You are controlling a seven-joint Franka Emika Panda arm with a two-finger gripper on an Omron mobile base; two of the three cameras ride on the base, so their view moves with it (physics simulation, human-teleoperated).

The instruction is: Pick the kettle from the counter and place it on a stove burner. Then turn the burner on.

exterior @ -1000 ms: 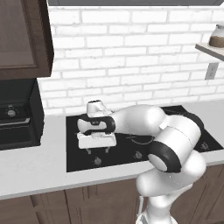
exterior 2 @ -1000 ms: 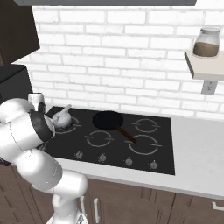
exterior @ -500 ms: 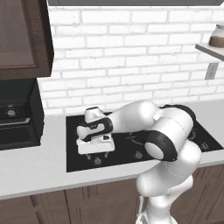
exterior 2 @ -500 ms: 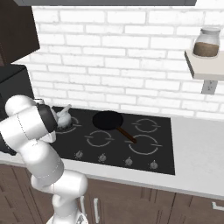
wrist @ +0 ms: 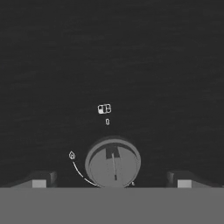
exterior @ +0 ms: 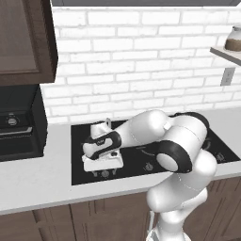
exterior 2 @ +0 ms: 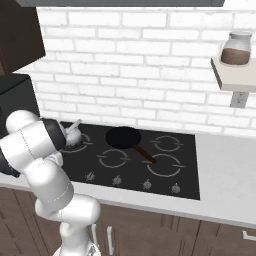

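Note:
The mottled white-grey kettle (exterior 2: 73, 133) stands on the rear-left stove burner (exterior 2: 86, 145) of the black cooktop, apart from my hand. In the left base view just its thin handle (exterior: 108, 123) peeks over my wrist. My gripper (exterior: 104, 170) points down at the front-left row of knobs. In the hand view a round grey knob (wrist: 113, 162) sits between my two fingertips (wrist: 40, 180), and the gripper (wrist: 112, 181) is open around it with nothing held. The pale counter (exterior: 37, 184) runs along the front.
A black frying pan (exterior 2: 124, 136) with a brown handle rests mid-cooktop. More knobs (exterior 2: 146, 184) line the cooktop's front edge. A black appliance (exterior: 18, 123) stands on the counter at left. A jar (exterior 2: 235, 48) sits on a wall shelf at right.
My hand has come down and forward from beside the kettle to the front-left knob. The elbow swung left. The kettle has stayed on its burner.

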